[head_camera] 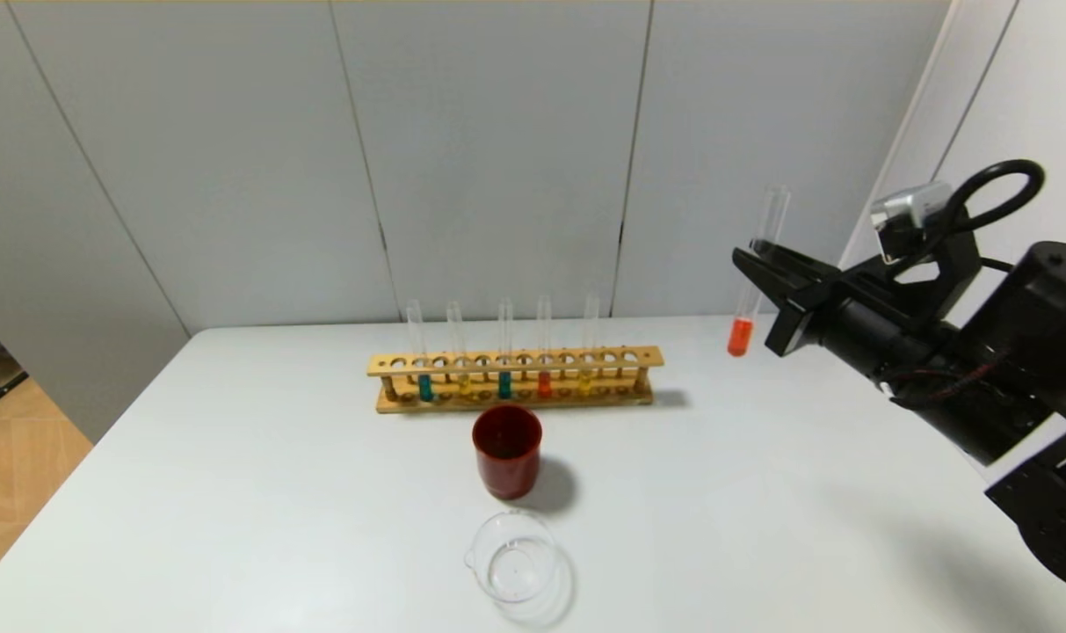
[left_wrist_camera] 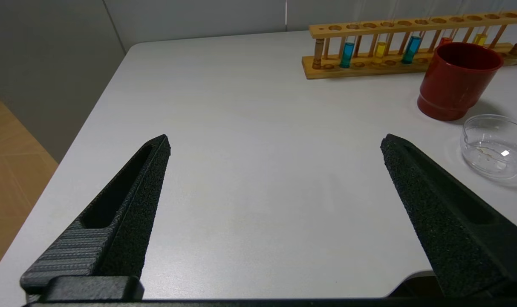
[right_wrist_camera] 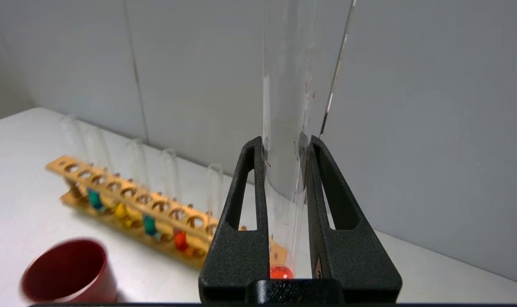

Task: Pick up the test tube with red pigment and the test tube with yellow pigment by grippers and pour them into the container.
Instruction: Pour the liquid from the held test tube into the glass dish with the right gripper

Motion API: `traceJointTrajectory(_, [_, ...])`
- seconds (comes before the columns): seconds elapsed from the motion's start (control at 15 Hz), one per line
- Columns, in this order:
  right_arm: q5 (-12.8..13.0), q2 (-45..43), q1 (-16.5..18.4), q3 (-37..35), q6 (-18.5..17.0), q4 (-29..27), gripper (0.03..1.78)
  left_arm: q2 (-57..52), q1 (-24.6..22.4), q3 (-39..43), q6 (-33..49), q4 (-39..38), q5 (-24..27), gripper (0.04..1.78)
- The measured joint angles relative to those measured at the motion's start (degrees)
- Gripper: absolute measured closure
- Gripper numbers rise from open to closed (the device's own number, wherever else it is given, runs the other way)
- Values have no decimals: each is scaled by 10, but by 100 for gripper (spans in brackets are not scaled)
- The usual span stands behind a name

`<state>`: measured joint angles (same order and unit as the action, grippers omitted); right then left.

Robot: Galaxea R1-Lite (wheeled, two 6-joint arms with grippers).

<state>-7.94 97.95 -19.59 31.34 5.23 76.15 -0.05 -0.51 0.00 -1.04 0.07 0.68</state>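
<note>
The right gripper (head_camera: pixel 755 252) is seen raised above the table's (head_camera: pixel 761 492) far right part, clamped on the test tube with red pigment (head_camera: pixel 755 272). The tube is held nearly upright, its long axis leaning only slightly, with the open mouth up and the red liquid gathered at the round end below the fingers. In the right wrist view the glass is pinched between the two fingers (right_wrist_camera: pixel 241 238), with the red end showing low between them.

The beaker (head_camera: pixel 515 556) is found on the near middle of the table, just in front of the red cup (head_camera: pixel 507 449). From the held tube it lies to the robot's left and well nearer to the robot's body, and lower. The coming move therefore appears to turn on carrying the tube leftward and inward until its mouth is over the beaker, then tipping its long axis towards the glass rim and not the cup beside it.

The test tube with yellow pigment (head_camera: pixel 585 380) is left standing in the wooden rack (head_camera: pixel 515 380), behind the cup. The left gripper (left_wrist_camera: pixel 275 145) is held well above the table's left side, spread wide and grasping nothing, with the beaker near its right finger.
</note>
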Motion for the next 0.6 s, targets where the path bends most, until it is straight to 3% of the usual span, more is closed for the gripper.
traceJointTrajectory(0.6, [7, -81, -67, -164, 18, 8, 153, 0, 0, 0, 0, 0, 0, 7])
